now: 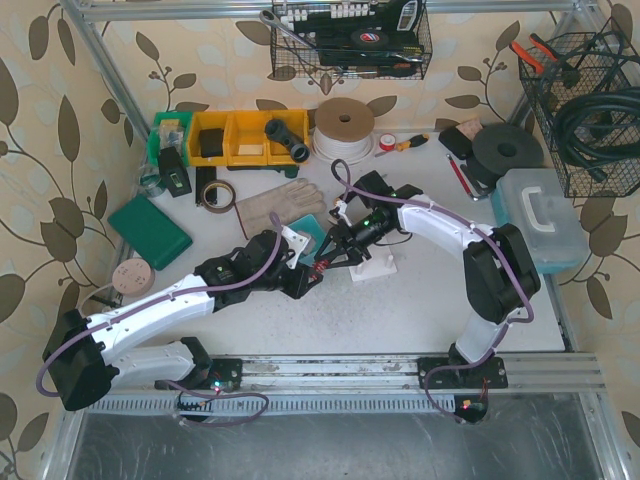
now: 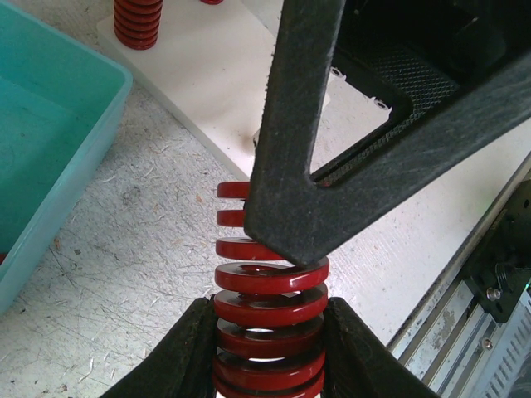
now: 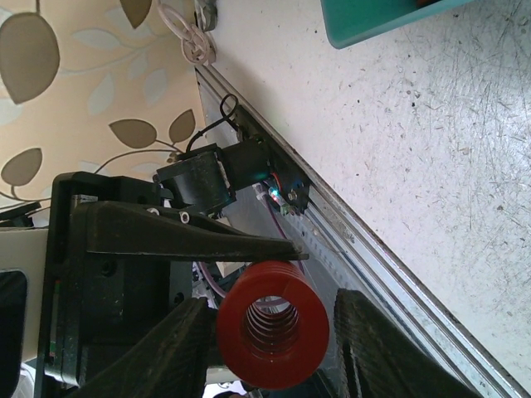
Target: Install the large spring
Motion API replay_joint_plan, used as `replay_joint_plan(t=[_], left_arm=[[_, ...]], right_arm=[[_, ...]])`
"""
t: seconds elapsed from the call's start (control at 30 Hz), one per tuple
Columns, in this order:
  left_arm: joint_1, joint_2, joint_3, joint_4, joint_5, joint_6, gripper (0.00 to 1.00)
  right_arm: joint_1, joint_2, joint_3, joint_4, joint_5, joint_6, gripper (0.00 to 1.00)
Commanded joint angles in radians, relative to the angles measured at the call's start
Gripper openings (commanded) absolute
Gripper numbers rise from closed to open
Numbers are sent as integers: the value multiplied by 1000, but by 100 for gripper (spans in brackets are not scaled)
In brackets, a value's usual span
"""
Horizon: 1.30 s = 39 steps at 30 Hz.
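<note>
The large red spring (image 1: pixel 320 266) is held off the table in my left gripper (image 1: pixel 306 272). In the left wrist view both black fingers press its coils (image 2: pixel 270 298), so my left gripper (image 2: pixel 267 313) is shut on it. My right gripper (image 1: pixel 337 250) meets it from the right. In the right wrist view the spring's open end (image 3: pixel 274 323) sits between the spread fingers of my right gripper (image 3: pixel 272 305), with a gap on the right side. One right finger (image 2: pixel 332 166) lies across the spring's upper coils. The white base plate (image 1: pixel 377 266) lies just to the right, with a smaller red spring (image 2: pixel 137 21) standing on it.
A teal plastic case (image 1: pixel 540 225) sits just behind the spring, and its edge shows in the left wrist view (image 2: pixel 50 124). Work gloves (image 1: pixel 280 207), a tape roll (image 1: pixel 217 193), yellow bins (image 1: pixel 240 137) and a green box (image 1: pixel 150 230) lie behind and left. The metal rail (image 1: pixel 400 368) runs along the near edge.
</note>
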Motion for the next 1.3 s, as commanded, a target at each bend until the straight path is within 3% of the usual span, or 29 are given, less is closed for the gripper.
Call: replay_joint_plan(t=[0.0,0.17,0.33,0.5,0.57,0.6,0.63,0.7,0.87,1.07,1.27], left_arm=[[-9,-6,30,31,-6,25,0],[-10,-4,31,32,-3,25,0],[-10,-4,30,31,-6,24,0],[-10,-3,34,24,-9,20,0],[-10,-2,37,12,-15,15,38],[-10,-4,43,1,-25,11,51],[-10,-7,47,-9,-33,7,61],[-10,-23,52,-28,-50,-7,69],[-10,-95,65,-82,-74,-43,75],[-10,-205,55,-127,-178,-54,79],[-2,-216,23,-165,-298,-82,79]], right_arm=[[8,10,30,4,-25,-2,43],[7,11,31,8,-22,1,39],[7,14,26,23,-28,7,12],[7,11,23,28,-22,3,0],[9,6,22,31,-10,1,0],[6,2,23,33,-2,-1,0],[5,-2,21,34,10,-3,0],[0,-15,20,38,39,-8,0],[-27,-71,9,38,215,-30,0],[-37,-247,-49,28,625,-112,0],[-37,-463,-173,72,1007,-199,0]])
